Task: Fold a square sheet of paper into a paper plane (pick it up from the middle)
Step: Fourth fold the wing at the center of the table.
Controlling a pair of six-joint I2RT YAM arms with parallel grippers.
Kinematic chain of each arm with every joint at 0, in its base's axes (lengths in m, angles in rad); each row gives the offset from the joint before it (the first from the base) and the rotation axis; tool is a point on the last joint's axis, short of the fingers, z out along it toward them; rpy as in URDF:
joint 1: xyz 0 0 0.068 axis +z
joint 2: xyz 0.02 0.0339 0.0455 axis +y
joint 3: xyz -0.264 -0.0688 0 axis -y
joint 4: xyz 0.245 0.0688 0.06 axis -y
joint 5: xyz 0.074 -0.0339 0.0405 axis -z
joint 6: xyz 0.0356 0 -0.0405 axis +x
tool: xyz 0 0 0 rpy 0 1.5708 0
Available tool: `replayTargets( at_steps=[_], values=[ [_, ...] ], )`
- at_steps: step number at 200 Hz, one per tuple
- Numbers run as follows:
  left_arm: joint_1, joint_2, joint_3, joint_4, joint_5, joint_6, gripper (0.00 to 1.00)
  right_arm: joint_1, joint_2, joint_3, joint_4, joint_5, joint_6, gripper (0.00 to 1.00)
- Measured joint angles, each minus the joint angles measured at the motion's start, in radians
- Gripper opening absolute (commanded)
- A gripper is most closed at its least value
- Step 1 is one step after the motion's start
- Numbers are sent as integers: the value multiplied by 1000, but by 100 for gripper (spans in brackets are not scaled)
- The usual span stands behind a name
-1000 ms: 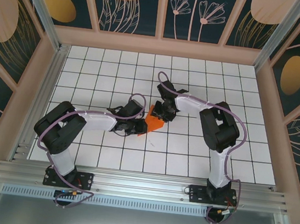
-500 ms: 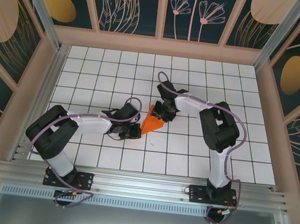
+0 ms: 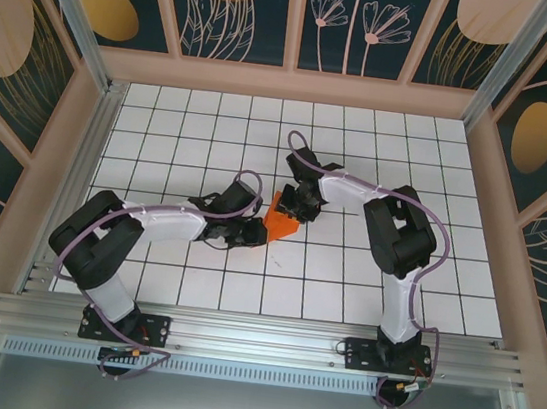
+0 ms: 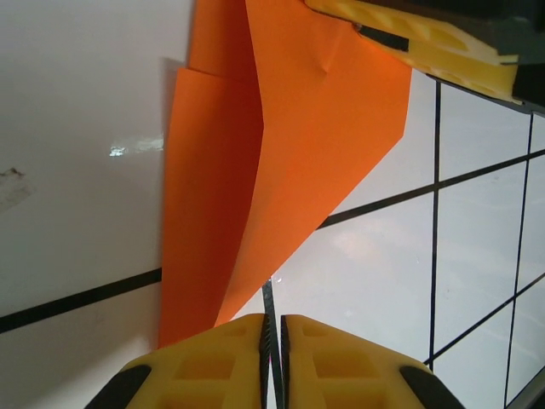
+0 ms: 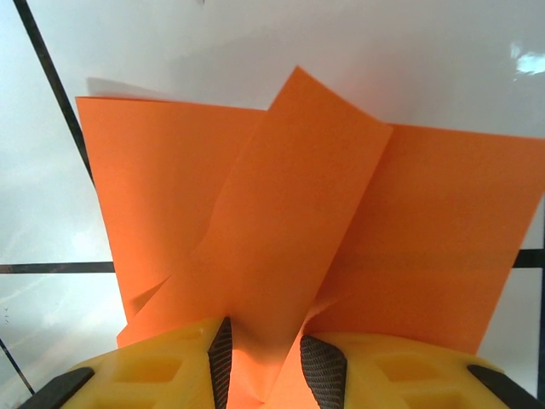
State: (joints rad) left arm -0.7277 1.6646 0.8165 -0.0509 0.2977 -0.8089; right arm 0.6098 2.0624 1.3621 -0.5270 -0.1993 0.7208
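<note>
The orange sheet of paper (image 3: 280, 225) lies mid-table, folded into a pointed wedge with layered flaps. In the left wrist view the paper (image 4: 281, 153) narrows to a tip just ahead of my left gripper (image 4: 272, 319). Its jaws are shut with nothing between them, and one flap runs under the left finger. From above, the left gripper (image 3: 253, 230) sits at the paper's left edge. My right gripper (image 3: 293, 210) is at the far edge. In the right wrist view a raised fold of the paper (image 5: 298, 221) passes between the pads of the right gripper (image 5: 264, 349), which is shut on it.
The white grid-tiled table (image 3: 344, 284) is fenced by a wooden frame (image 3: 289, 86) at the back and sides. An aluminium rail (image 3: 256, 338) runs along the near edge by the arm bases. A yellow finger of the right gripper (image 4: 426, 43) shows at the paper's far end.
My left gripper drew back to the lower left, then returned to the paper's edge. The paper's tip shifted slightly with it. The right arm has stayed still.
</note>
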Motion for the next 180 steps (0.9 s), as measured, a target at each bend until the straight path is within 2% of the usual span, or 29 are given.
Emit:
replayTargets(
  at_steps=[180],
  values=[
    [-6,35,29,-59,-95,20,13,0,8,10,-12,1,1,37]
  ],
)
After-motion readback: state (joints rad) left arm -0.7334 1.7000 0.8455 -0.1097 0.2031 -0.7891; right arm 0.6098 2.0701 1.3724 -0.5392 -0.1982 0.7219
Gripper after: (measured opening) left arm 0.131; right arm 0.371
